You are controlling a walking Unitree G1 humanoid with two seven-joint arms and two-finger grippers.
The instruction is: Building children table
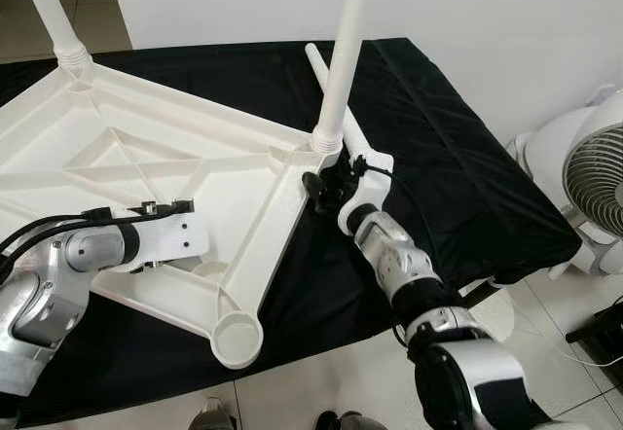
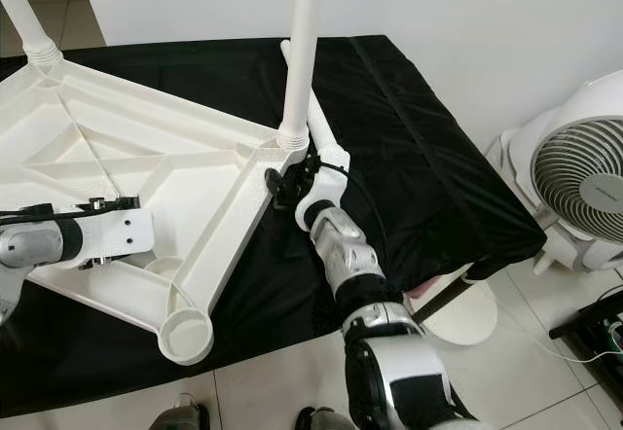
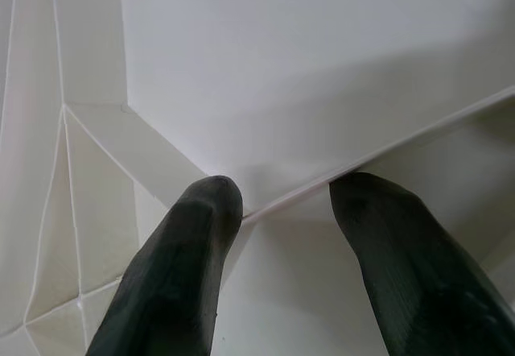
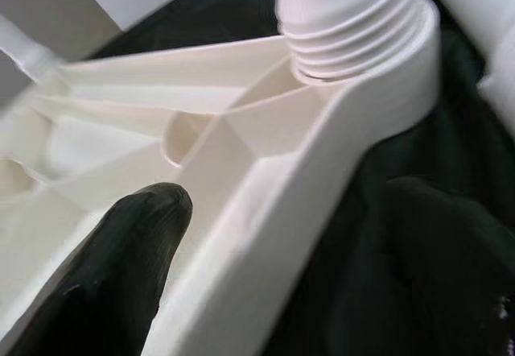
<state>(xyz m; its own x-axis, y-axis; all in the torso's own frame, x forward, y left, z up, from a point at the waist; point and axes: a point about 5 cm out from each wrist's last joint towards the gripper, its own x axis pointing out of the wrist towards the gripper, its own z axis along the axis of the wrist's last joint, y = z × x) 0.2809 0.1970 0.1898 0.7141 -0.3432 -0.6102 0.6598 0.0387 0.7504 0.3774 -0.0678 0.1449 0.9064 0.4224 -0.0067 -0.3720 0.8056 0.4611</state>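
On the black-draped counter [image 1: 438, 148] the white plastic tabletop [image 1: 146, 167] lies upside down, two legs [image 1: 346, 51] screwed in and a spare leg [image 2: 326, 138] lying behind. It looks light, stiff and slick, so its ribs and rim are the best holds. The left claw [image 3: 282, 203] straddles a rib, fingers apart; the right claw [image 4: 265, 235] brackets the rim by the threaded socket, also parted.

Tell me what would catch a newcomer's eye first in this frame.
The big white tabletop lying upside down on the black-draped table, two legs already screwed into its corners, one at the far right corner and one at the far left. The right gripper straddles the rim beside that leg's socket, while the left gripper straddles an inner rib.
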